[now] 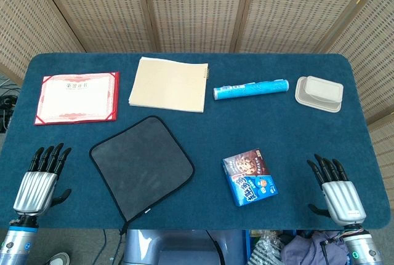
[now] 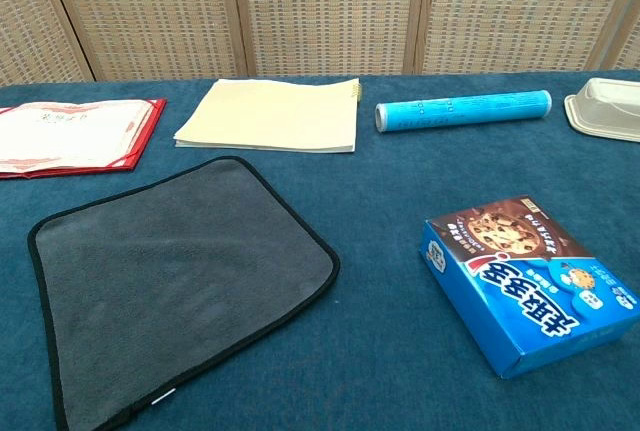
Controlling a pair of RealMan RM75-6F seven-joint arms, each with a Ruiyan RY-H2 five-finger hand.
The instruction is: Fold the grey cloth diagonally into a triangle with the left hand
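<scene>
Spread fingers (image 1: 52, 155) top the left hand (image 1: 40, 182), which holds nothing, just left of the grey cloth (image 1: 141, 166). That cloth lies flat and unfolded on the blue table (image 1: 203, 131). Right of the cloth, past a cookie box (image 1: 249, 176), the right hand (image 1: 336, 190) hovers, fingers apart, holding nothing.

— Any writing you can actually read?

— Little. The blue cookie box (image 2: 527, 286), lower right in the chest view, carries large white Chinese characters, upside down to the camera. I can't make them out.

— And the red certificate folder (image 1: 77, 98), upper left?

— A red heading, too small to read. The blue tube (image 2: 463, 110) bears blurred print.
</scene>
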